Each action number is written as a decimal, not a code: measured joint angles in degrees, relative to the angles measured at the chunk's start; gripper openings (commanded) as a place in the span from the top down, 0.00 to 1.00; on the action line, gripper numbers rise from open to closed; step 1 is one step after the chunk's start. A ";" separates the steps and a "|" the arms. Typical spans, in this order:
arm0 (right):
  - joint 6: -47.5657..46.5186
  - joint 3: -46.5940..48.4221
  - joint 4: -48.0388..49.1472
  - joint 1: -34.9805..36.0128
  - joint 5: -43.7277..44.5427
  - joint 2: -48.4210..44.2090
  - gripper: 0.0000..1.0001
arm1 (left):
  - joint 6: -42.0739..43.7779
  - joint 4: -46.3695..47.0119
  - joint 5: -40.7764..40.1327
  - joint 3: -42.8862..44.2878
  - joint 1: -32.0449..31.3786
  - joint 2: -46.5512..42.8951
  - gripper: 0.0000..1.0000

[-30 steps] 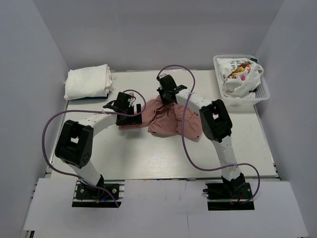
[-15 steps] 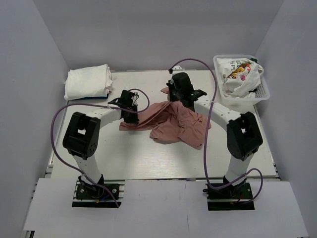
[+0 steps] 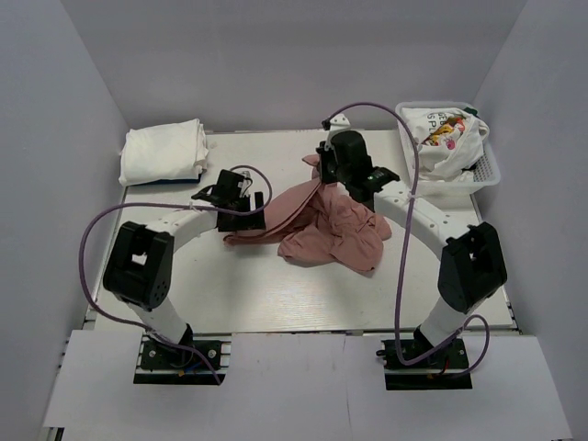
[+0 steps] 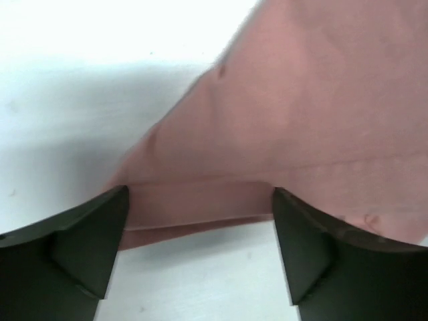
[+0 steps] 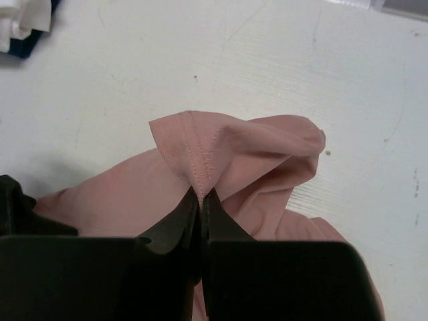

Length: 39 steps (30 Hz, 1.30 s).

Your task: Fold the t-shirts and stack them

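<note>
A dusty-pink t-shirt [image 3: 326,225] lies crumpled in the middle of the table. My right gripper [image 3: 323,170] is shut on a hemmed edge of it [image 5: 200,167] and holds that edge up at the far side. My left gripper [image 3: 250,216] is open at the shirt's left corner, its jaws wide apart just off the hem [image 4: 200,200], holding nothing. A folded white t-shirt [image 3: 163,152] lies at the far left. A white t-shirt with colourful print [image 3: 441,133] sits in the basket.
The white mesh basket [image 3: 487,170] stands at the far right corner. The table's front half [image 3: 294,294] is bare white board. Grey walls close in on the left, the back and the right.
My right gripper has lifted the pink hem well up off the table, with the shirt hanging from it. My left gripper has shifted slightly along the shirt's left corner.
</note>
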 measured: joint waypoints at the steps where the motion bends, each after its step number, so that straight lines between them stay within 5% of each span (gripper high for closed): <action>1: -0.20 0.00 -0.22 -0.02 0.33 -0.92 1.00 | -0.57 -0.04 -0.72 -1.22 0.00 -1.97 0.00; 8: -0.81 -1.36 -0.63 -0.17 1.64 -6.58 1.00 | -3.72 0.13 -6.38 -9.53 0.50 -13.16 0.00; 18: -1.73 -3.61 -1.51 -0.35 1.68 -7.87 1.00 | -4.63 3.32 -1.20 -9.53 0.07 -5.49 0.06; 19: -1.77 -3.65 -1.57 -0.35 1.70 -7.87 1.00 | -4.63 4.13 0.09 -9.81 -0.07 -5.44 0.09; 23: -1.88 -3.74 -1.55 -0.35 2.45 -7.93 1.00 | -5.05 6.93 4.52 -12.85 -0.70 -6.51 0.53; 25: -1.92 -4.17 -1.44 -0.35 3.23 -8.24 1.00 | -5.70 8.39 6.56 -14.34 -1.11 -7.19 1.00; 32: -3.56 -5.44 -0.98 -0.39 8.46 -12.28 1.00 | -5.64 5.38 8.11 -10.21 -2.43 -7.34 1.00; 39: -8.92 4.52 -1.42 -0.92 19.96 -14.67 1.00 | -3.63 1.81 -3.39 14.99 -2.47 -13.42 1.00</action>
